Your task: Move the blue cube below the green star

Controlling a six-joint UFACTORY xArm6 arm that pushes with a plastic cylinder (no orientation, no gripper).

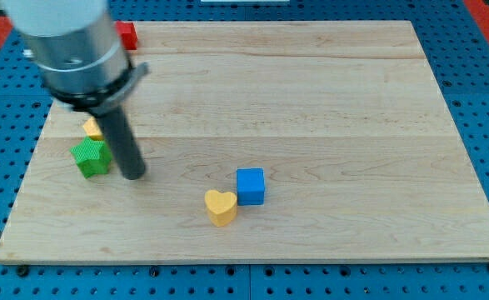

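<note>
Now my tip [133, 173] just right of green star [91, 157]; blue cube [250, 186] well apart.

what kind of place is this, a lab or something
Probably a robotics lab bench: a wooden board lies on a blue perforated base, my tip sits beside the green star, with toy blocks like the blue cube.

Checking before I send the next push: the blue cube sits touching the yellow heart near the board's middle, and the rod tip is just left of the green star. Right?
Not quite. In the camera view my tip is just to the right of the green star, not left. The blue cube does sit against the yellow heart near the board's middle.
</note>
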